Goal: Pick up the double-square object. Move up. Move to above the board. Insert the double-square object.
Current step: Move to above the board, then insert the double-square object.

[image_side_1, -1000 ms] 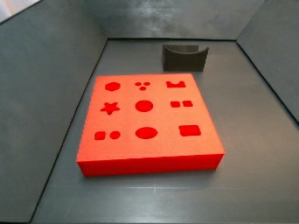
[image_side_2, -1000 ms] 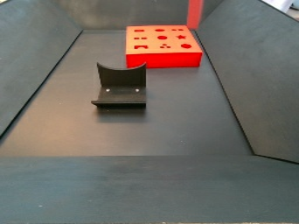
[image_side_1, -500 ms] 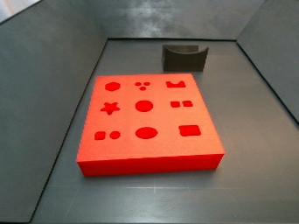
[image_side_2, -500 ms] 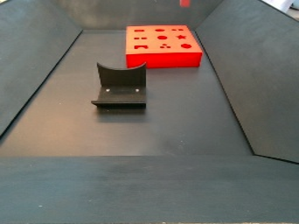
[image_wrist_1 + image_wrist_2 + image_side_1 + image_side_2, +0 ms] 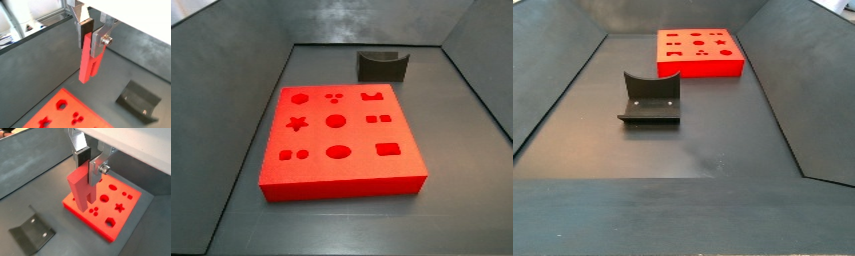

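The two-finger gripper shows only in the wrist views, where its flat silver fingers with dark pads are clamped on the upper end of the double-square object, a slim red elongated peg that hangs down from the jaws, clear of the floor and of everything below it. In a wrist view the peg appears in front of the board, a large thick red rectangular slab with darker shaped cutouts in its top face, and covers part of the slab's upper-left edge in the picture; it is not touching the slab. Neither side view shows the gripper or the peg. In both side views the board lies flat on the dark grey floor of the walled enclosure, with its cutouts of circles, a star, squares and an oval unoccupied. The fixture, a dark L-shaped bracket on a base plate, stands on the floor apart from the board; it also appears in both wrist views, below and to one side of the hanging peg.
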{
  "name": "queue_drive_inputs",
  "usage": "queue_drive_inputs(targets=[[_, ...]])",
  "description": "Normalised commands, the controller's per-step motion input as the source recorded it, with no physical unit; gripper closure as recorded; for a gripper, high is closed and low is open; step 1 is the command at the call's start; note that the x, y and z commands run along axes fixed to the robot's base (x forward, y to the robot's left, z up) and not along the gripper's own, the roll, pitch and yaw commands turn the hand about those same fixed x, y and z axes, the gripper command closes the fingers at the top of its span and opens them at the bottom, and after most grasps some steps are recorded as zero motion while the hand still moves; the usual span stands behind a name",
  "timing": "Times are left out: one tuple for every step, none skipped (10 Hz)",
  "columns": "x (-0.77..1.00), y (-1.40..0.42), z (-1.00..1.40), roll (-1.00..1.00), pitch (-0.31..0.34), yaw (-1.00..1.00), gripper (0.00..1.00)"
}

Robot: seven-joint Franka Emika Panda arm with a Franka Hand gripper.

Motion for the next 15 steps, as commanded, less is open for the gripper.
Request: queue_drive_inputs(targets=[[0.08, -1.0, 0.12, 0.0, 0.097, 0.01, 1.0], [0.1, -1.0, 0.12, 0.0, 0.125, 0.01, 1.0], [0.11, -1.0, 0.13, 0.0, 0.135, 0.01, 1.0], [0.14, -0.89, 0.12, 0.01, 0.144, 0.01, 1.0], [0.13, -0.63, 0.09, 0.01, 0.138, 0.01, 1.0], [0.09, -0.34, 0.06, 0.02, 0.126, 0.01, 1.0], [0.08, -0.24, 0.05, 0.02, 0.11, 0.01, 1.0], [0.0, -0.02, 0.0, 0.0, -0.03, 0.01, 1.0], [0.4, -0.04, 0.0, 0.0, 0.01, 0.0, 1.0], [0.71, -0.02, -0.23, 0.05, 0.029, -0.31, 1.0], [0.59, 0.0, -0.3, 0.06, 0.0, -0.46, 1.0], [0.47, 0.0, -0.44, 0.06, 0.013, -0.57, 1.0], [0.35, 0.0, -0.51, 0.03, 0.014, -0.68, 1.0], [0.19, 0.03, -0.49, 0.0, 0.006, -0.83, 1.0], [0.08, 0.0, -0.42, 0.0, 0.0, -0.99, 1.0]])
